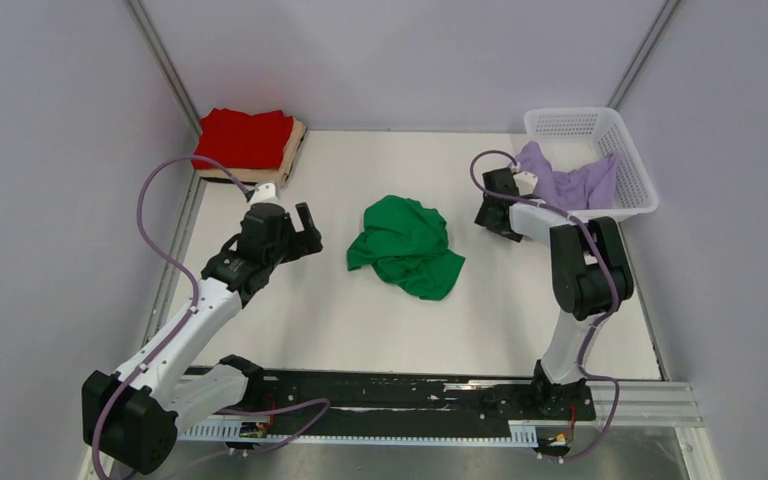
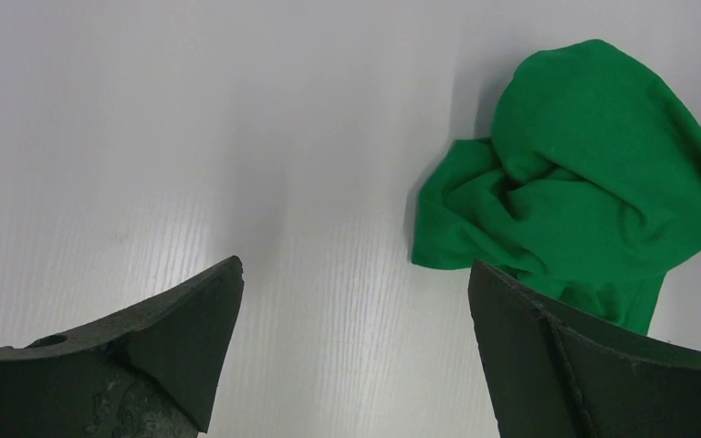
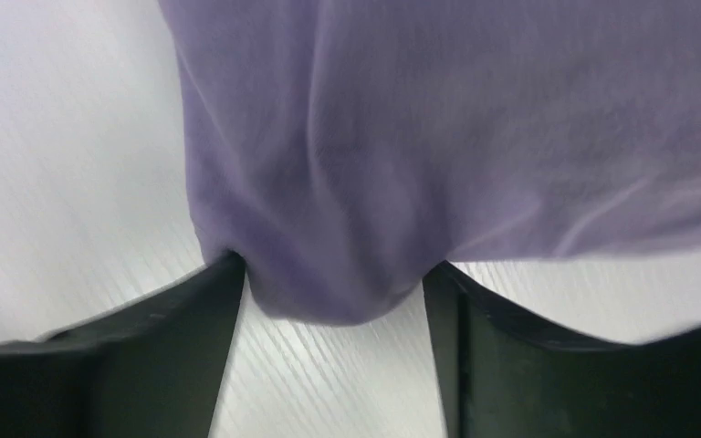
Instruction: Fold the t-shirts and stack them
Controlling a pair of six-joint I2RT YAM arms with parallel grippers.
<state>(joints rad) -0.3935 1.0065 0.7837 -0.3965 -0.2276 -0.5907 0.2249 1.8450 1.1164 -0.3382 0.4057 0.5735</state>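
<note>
A crumpled bright green t-shirt (image 1: 405,247) (image 2: 593,173) lies in the middle of the table. My left gripper (image 1: 307,228) (image 2: 354,274) hovers just left of it, open and empty. A folded red t-shirt (image 1: 245,138) rests on a tan one (image 1: 297,148) at the back left corner. The pale lavender t-shirt (image 1: 570,183) (image 3: 438,137) hangs out of the white basket (image 1: 638,170) over its left rim. My right gripper (image 1: 505,185) (image 3: 333,274) is at that hanging end, its jaws wide apart with a bulge of lavender cloth between the tips, touching both.
The white lattice basket stands at the back right corner, against the wall. Grey walls close in the left, back and right sides. A black rail (image 1: 390,390) with both arm bases runs along the near edge.
</note>
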